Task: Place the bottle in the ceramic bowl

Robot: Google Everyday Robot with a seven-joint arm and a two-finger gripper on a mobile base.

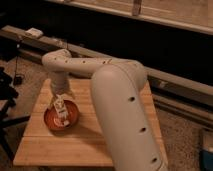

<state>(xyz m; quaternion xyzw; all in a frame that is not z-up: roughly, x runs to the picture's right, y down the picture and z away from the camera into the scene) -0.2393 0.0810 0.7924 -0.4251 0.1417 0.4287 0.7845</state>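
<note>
Your ceramic bowl (60, 119) sits on the wooden worktop (90, 142), toward its left edge. The pincer (61, 111) hangs directly over the bowl, pointing down, at the end of the white arm (120, 105) that reaches in from the right of the bowl. The bottle (62, 116) shows as a pale shape over the bowl's centre, right at the pincer tip. The pincer stands wide open, not gripping it.

A pale wooden table (95, 145) stands on speckled floor (180, 127); a small whitish box (34, 33), possibly, sits behind.
</note>
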